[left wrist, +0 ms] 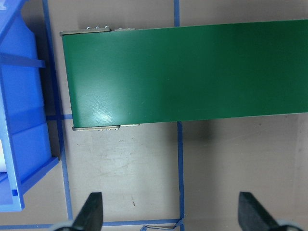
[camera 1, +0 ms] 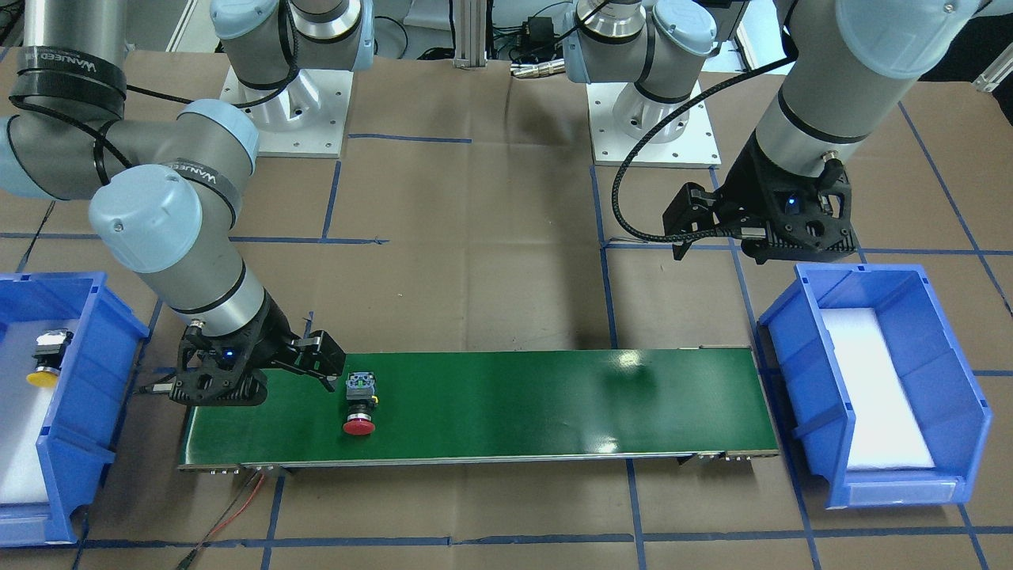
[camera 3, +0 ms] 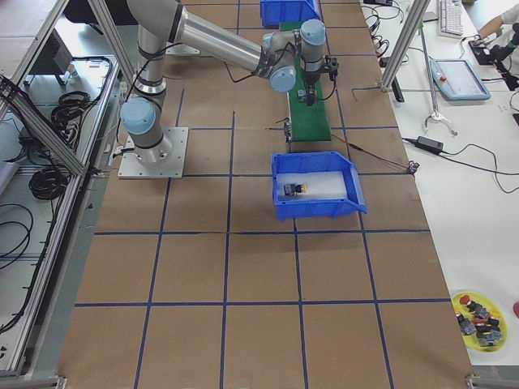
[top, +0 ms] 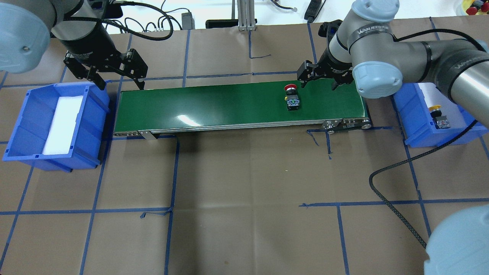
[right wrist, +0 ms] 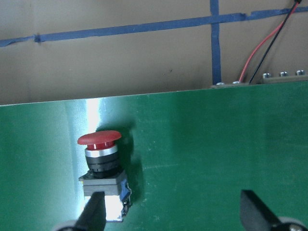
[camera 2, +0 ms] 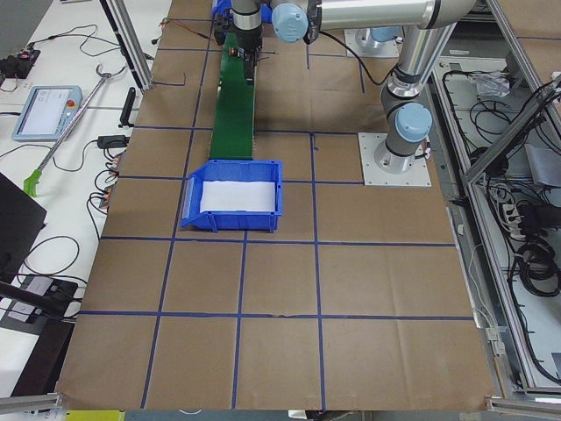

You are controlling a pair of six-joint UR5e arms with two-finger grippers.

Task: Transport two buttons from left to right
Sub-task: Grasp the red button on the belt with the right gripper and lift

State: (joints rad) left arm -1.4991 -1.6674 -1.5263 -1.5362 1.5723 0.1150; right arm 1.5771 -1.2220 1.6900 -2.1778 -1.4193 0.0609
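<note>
The red-capped button (top: 292, 97) lies on its side on the green conveyor belt (top: 229, 107), near the belt's right end; it also shows in the right wrist view (right wrist: 101, 163) and the front view (camera 1: 360, 404). My right gripper (top: 318, 82) is open and empty, just right of and behind that button, apart from it. The yellow-capped button (top: 437, 114) lies in the blue bin (top: 414, 122) on my right, also seen from the front (camera 1: 46, 356). My left gripper (top: 120, 78) is open and empty over the belt's left end, its fingertips (left wrist: 91, 211) above the brown paper.
A second blue bin (top: 23, 126) with a white foam pad stands at the belt's left end. Red and black wires (camera 1: 245, 499) run from the belt's right end. A black cable (top: 397, 206) loops over the table. A yellow dish of spare buttons (camera 3: 478, 312) sits far off.
</note>
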